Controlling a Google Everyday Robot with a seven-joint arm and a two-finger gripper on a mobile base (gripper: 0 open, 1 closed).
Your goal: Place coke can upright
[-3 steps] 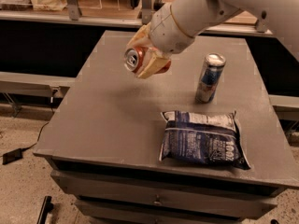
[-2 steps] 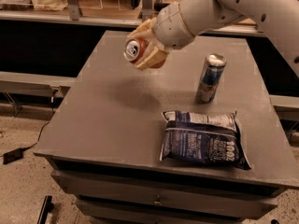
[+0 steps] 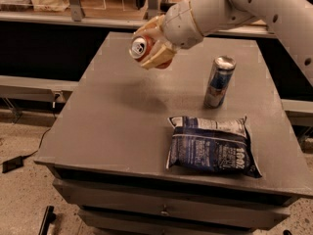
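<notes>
Cream-coloured fingers of my gripper were closed around the coke can. One finger sat above it and one below, both pressed against its red sides. I held the can in the air, tipped on its side rather than upright, with one silver end and its pull tab turned toward the camera. The can touched nothing but my fingers. It hung above the rear part of the table, toward the camera's left. A faint shadow lay on the surface below it.

Behind the gripper, my pale, rounded arm ran up and away to the top corner on the camera's right.

The table had a flat, matte grey top, with drawer fronts showing under its front edge. A tall slim blue-and-silver can stood upright on the top, toward the rear on the camera's right, well apart from my gripper. Near it, closer to the front edge, a dark blue and white snack bag lay flat, crinkled and puffed.

Around the table was a speckled floor. On it, at the camera's left, a thin black cable led to a small black block. Beyond the far edge of the table ran a dark low wall topped by a pale ledge.
</notes>
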